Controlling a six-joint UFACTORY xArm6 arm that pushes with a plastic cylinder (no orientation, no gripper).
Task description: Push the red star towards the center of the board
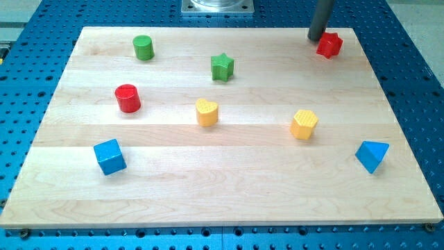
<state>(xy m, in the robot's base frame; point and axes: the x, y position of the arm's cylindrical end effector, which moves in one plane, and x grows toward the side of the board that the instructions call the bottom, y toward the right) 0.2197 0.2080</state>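
Rod cut off at the view's top, my tip just left of the red star; no pincer shows.

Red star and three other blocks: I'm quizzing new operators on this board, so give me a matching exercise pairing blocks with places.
Blocks:
1. red star
2. blue cube
3. green cylinder
4. yellow heart

Places:
A. near the board's middle
B. the view's top right, beside my tip
C. the view's bottom left
D. the view's top left

Pairs: 1-B, 2-C, 3-D, 4-A
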